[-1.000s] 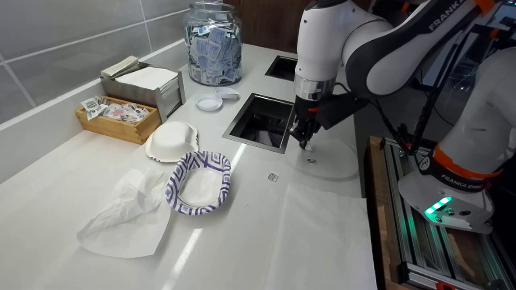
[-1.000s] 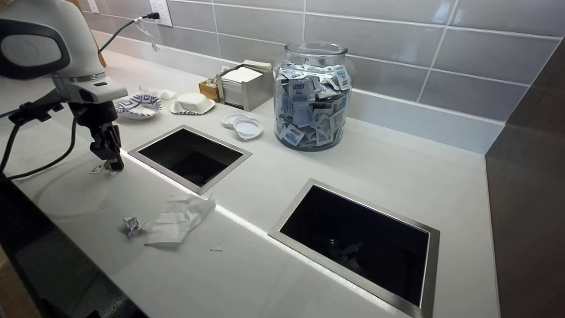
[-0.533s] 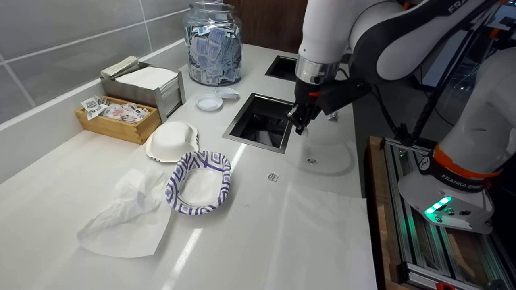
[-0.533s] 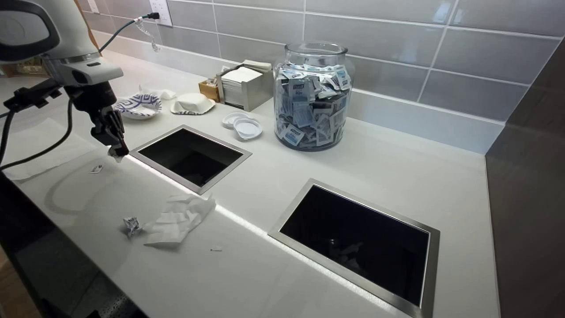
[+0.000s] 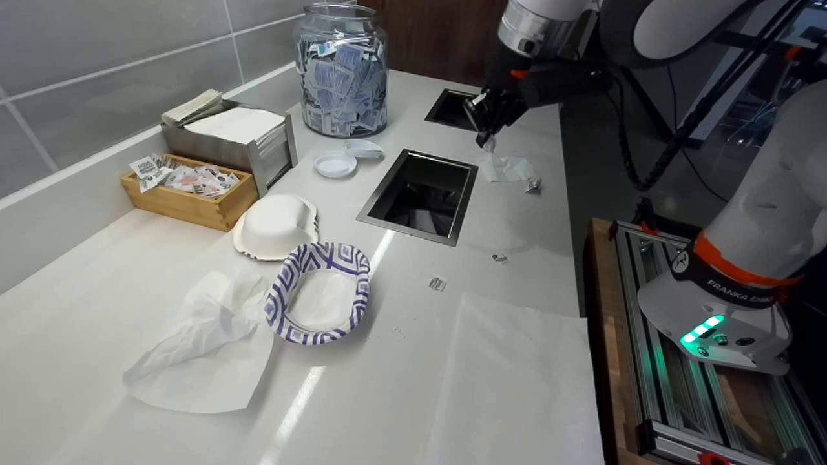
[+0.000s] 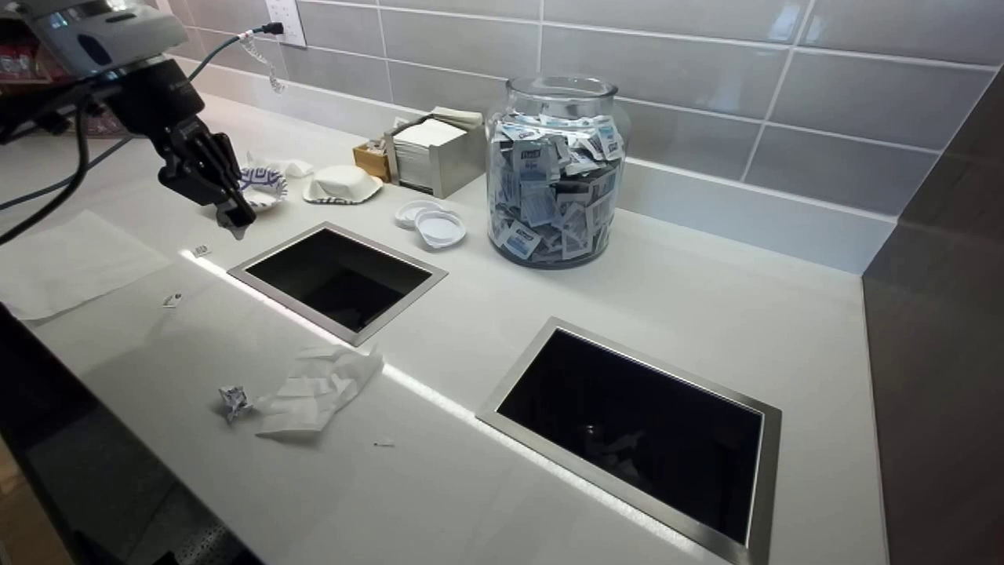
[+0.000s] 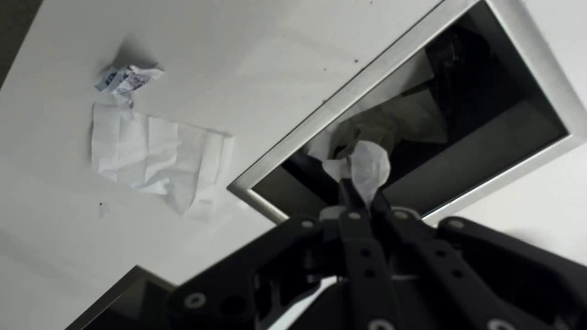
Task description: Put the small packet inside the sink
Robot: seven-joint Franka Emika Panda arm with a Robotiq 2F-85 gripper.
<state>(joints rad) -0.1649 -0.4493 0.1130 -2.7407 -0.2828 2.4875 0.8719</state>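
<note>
My gripper [image 5: 484, 141] is raised above the counter and shut on a small whitish packet [image 7: 369, 169]. The packet pokes out past the fingertips; its reddish mark cannot be made out. It also shows under the fingertips in an exterior view [image 6: 238, 232]. The sink is a dark square opening with a steel rim [image 5: 407, 232], set in the white counter. In the wrist view the fingertips and packet lie across this opening, inside its rim [image 7: 335, 103]. Crumpled paper lies in the sink.
A second opening [image 6: 773, 471] lies farther along. A napkin [image 6: 314, 392], crumpled wrapper [image 6: 234, 400] and pale scraps [image 5: 499, 258] lie on the counter. Also there are a patterned bowl [image 5: 355, 297], white lids [image 5: 335, 165], a glass jar [image 5: 342, 84] and a napkin holder [image 5: 271, 148].
The gripper closed on the packet at the counter, then lifted it up and moved toward the sink. The scraps, napkin and bowls stayed in place.
</note>
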